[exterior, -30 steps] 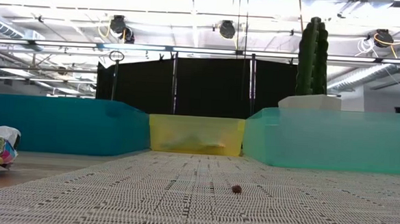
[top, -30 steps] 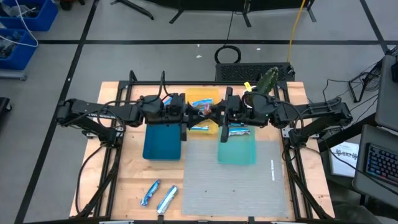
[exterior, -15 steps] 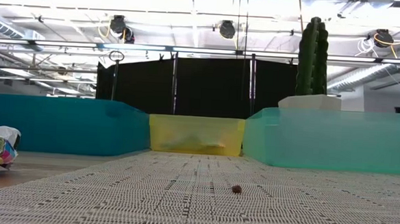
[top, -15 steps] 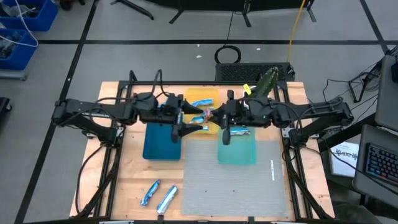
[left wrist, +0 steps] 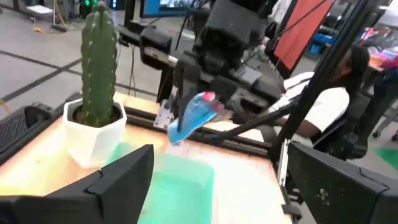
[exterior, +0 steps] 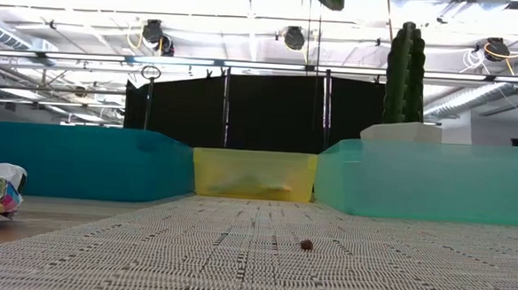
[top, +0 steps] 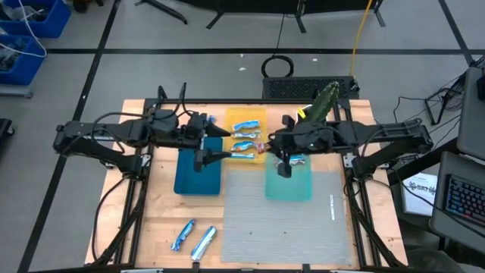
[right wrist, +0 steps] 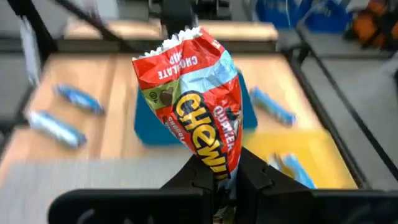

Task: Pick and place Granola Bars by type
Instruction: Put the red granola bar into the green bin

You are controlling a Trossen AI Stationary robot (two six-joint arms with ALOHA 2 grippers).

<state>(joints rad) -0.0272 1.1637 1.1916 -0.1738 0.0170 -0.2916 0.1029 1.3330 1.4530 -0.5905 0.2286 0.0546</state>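
Right gripper (right wrist: 214, 180) jaws clamped on red granola bar (right wrist: 199, 93), left gripper (top: 208, 150) jaws apart, empty

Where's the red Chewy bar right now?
The red Chewy bar is pinched in the right gripper, held over the gap between yellow tray and teal tray.

Granola bar (right wrist: 199, 109) in right gripper (right wrist: 219, 180): glossy crinkled film wrapper (red and pale blue). Beside it, trays (top: 198, 173) looked smooth translucent plastic; mat (exterior: 253, 251) coarse woven; tabletop (top: 159, 220) bare matt plywood.
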